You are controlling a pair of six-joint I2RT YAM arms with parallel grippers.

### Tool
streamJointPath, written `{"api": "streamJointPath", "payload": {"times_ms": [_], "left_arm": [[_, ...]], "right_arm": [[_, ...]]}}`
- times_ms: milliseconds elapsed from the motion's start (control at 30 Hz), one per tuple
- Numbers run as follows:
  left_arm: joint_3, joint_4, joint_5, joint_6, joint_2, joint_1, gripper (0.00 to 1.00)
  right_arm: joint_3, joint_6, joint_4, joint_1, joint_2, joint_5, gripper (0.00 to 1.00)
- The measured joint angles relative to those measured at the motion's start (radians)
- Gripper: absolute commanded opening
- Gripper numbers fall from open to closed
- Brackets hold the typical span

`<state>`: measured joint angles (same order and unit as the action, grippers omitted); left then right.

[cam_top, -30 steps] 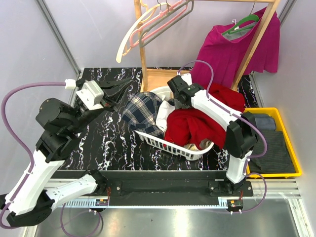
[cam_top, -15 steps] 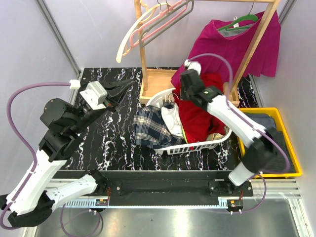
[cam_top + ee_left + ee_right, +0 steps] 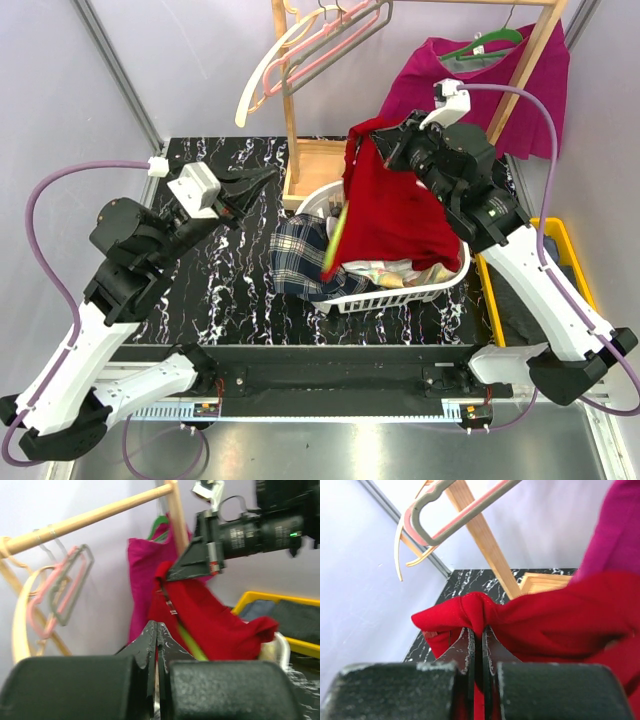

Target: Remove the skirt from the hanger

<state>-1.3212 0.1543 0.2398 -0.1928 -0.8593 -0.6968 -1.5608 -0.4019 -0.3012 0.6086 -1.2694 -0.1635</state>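
the left gripper [image 3: 263, 176], centre left, is pressed shut on nothing. mid-frame, over the white basket [image 3: 400, 293], the red skirt [image 3: 400, 215] hangs with a lime hanger [image 3: 335, 238] at its left edge, its top fold pinched in the closed right gripper [image 3: 476, 630]. upper right, a magenta garment [image 3: 470, 100] hangs on the wooden rack [image 3: 290, 90].
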Motion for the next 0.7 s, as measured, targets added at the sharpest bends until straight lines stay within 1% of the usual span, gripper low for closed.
{"api": "streamJointPath", "payload": {"times_ms": [167, 233, 333, 533, 700], "left_arm": [[0.036, -0.008, 0.143, 0.109, -0.001, 0.001, 0.04], [0.077, -0.014, 0.191, 0.148, 0.001, -0.006, 0.04], [0.179, -0.013, 0.238, 0.188, 0.002, -0.023, 0.04], [0.339, 0.042, 0.252, 0.21, -0.009, -0.038, 0.04], [0.375, 0.034, 0.24, 0.209, -0.008, -0.05, 0.03]], "right_arm": [[-0.029, -0.015, 0.002, 0.0, -0.025, 0.041, 0.0], [-0.055, -0.016, 0.002, 0.0, -0.042, 0.056, 0.0], [-0.09, -0.016, 0.005, 0.001, -0.058, 0.072, 0.0], [-0.137, -0.018, 0.021, 0.008, -0.063, 0.093, 0.0], [-0.141, -0.02, 0.034, 0.02, -0.063, 0.106, 0.0]]}}
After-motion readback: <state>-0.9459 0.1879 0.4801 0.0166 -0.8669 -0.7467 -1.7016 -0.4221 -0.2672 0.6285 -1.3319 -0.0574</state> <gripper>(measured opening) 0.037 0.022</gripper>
